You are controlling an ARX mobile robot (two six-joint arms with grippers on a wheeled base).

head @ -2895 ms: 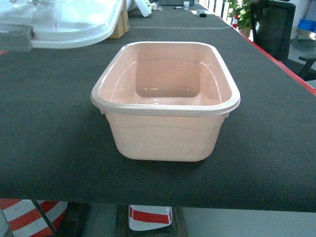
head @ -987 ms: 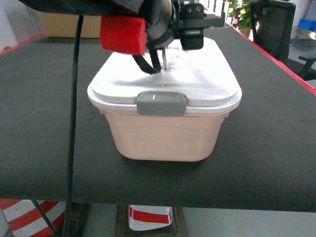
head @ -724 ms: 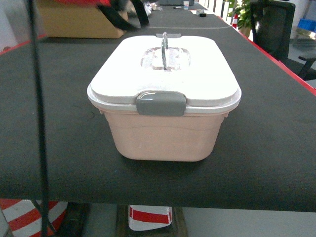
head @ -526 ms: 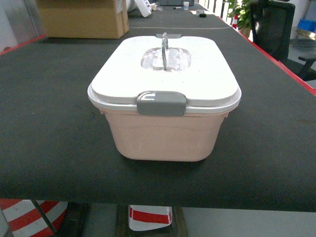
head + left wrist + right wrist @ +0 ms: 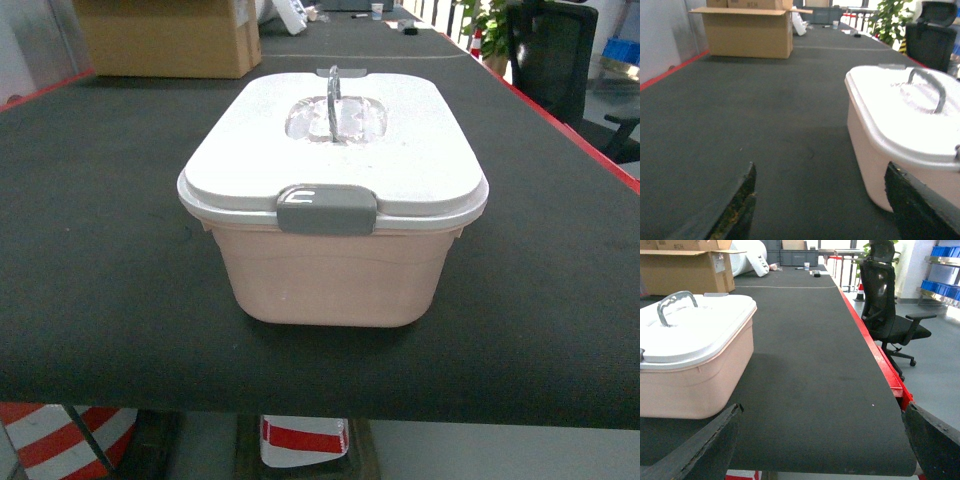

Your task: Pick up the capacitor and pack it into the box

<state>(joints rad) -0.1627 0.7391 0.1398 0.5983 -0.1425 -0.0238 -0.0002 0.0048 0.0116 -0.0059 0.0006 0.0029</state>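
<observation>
The box [image 5: 333, 215] sits mid-table [image 5: 100, 250] with its white lid [image 5: 335, 140] on and the near grey latch [image 5: 327, 209] facing the robot. Its long axis runs away from the robot, and the grey handle [image 5: 333, 95] lies along that line. It lies between both arms: right of the left tool [image 5: 820, 210], left of the right tool [image 5: 820, 450], neither clearly nearer. Both tools stand spread, pinching nothing. No capacitor shows.

Dark table [image 5: 100, 200] with lidded box [image 5: 330, 270] (cardboard carton [image 5: 165, 40] behind)
</observation>
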